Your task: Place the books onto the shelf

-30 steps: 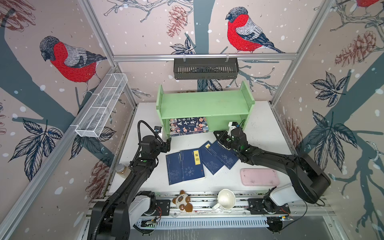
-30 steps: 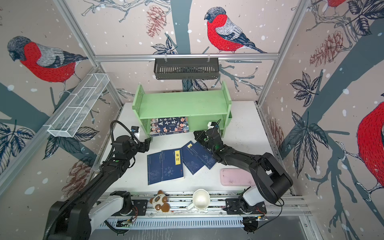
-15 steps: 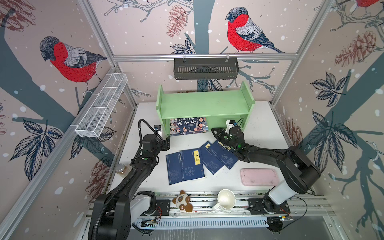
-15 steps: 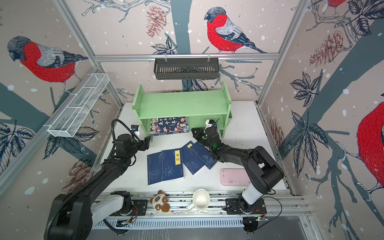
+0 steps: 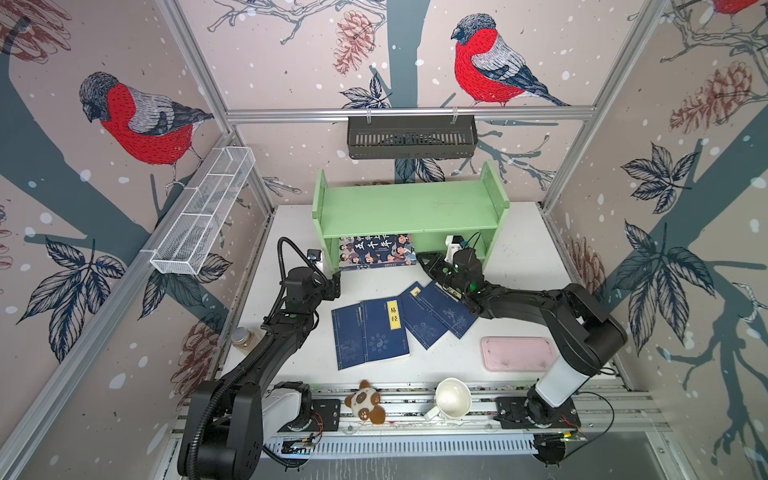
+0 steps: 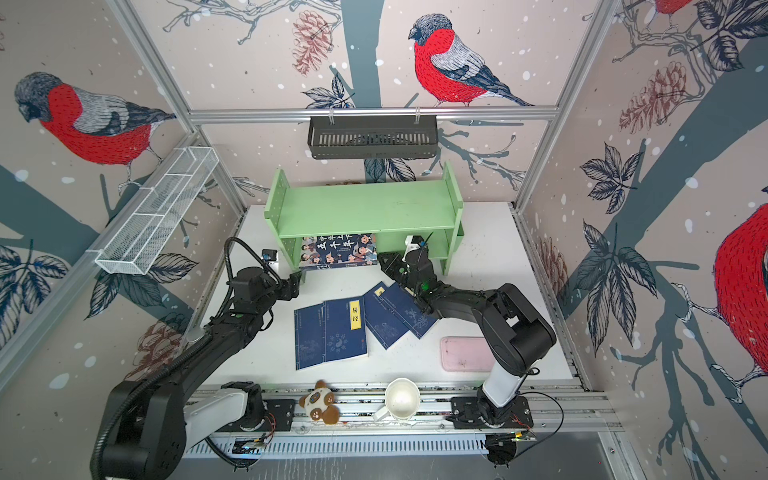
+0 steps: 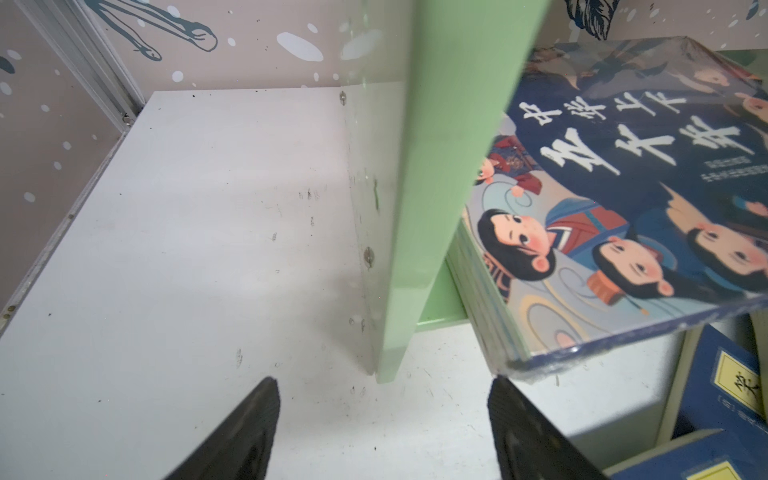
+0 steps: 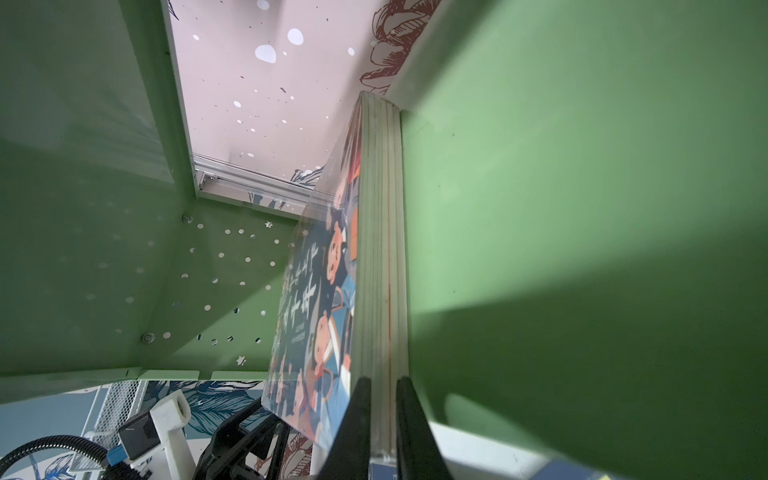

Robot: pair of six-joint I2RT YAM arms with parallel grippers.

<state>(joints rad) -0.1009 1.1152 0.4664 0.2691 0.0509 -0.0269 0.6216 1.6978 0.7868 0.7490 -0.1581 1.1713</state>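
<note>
The large cartoon book (image 5: pixel 376 251) (image 6: pixel 338 249) lies flat on the lower tier of the light green shelf (image 5: pixel 411 208) (image 6: pixel 365 208), its front part sticking out. My right gripper (image 5: pixel 420 258) (image 8: pixel 380 382) is shut, its fingertips at that book's right page edge (image 8: pixel 380 249), not gripping it. Several navy books (image 5: pixel 382 328) (image 6: pixel 345 328) lie fanned on the table in front of the shelf. My left gripper (image 5: pixel 336 284) (image 7: pixel 382 386) stands open and empty just before the shelf's left side panel (image 7: pixel 436 166), next to the cartoon book's corner (image 7: pixel 623 187).
A pink tray (image 5: pixel 517 353) lies at the front right, under my right arm's elbow. A white mug (image 5: pixel 451 397) and a plush panda (image 5: pixel 365 405) sit on the front rail. A small jar (image 5: pixel 241 336) stands at the left edge. A black basket (image 5: pixel 411 137) and a white wire basket (image 5: pixel 203 212) hang on the walls.
My right gripper has edged left toward the shelf, and that arm's elbow has swung inward. The cartoon book and the left arm have hardly moved.
</note>
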